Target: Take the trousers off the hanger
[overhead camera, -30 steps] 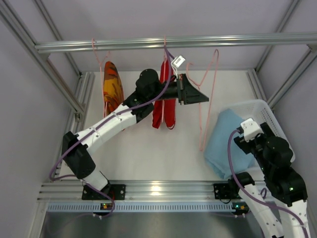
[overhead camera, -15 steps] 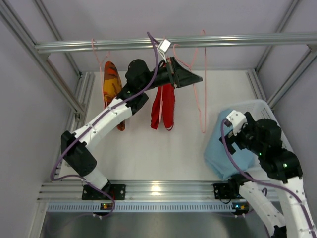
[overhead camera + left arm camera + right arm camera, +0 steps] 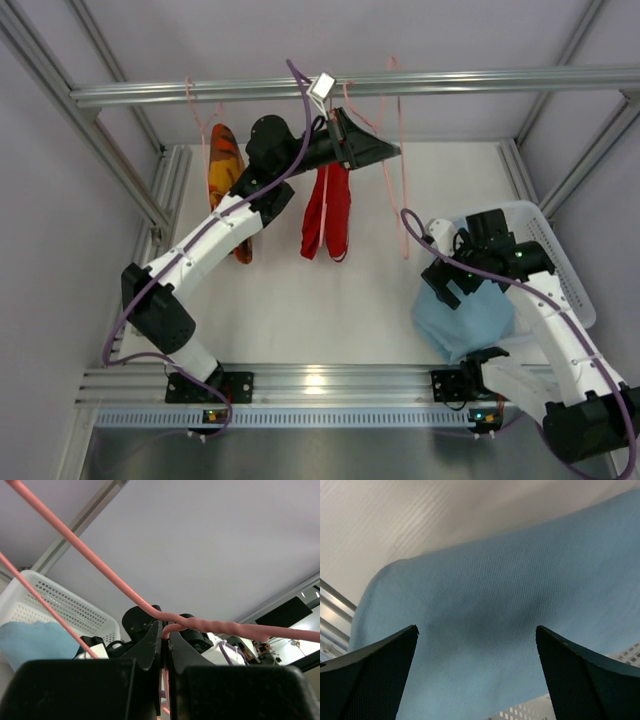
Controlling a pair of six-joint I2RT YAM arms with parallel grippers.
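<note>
Observer: Trousers, left end first. The orange-yellow patterned pair (image 3: pixel 226 165) hangs below the rail (image 3: pixel 500 78). The red pair (image 3: pixel 328 212) hangs just to its right, above the table (image 3: pixel 290 310).

Operator: Left gripper?

Observer: Your left gripper (image 3: pixel 165 630) is up by the rail, just right of the red pair. Its jaws are clamped on the twisted neck of a pink hanger (image 3: pixel 215 627). Cannot tell whether that hanger's hook sits on the rail.

Operator: Right side?

Observer: The light blue pair (image 3: pixel 470 315) lies in the white basket (image 3: pixel 565 245) and spills over its near-left rim. Your right gripper (image 3: pixel 476 628) hovers over that cloth with its fingers spread wide. It holds nothing, and blue fabric fills the gap between the tips in the wrist view.
</note>
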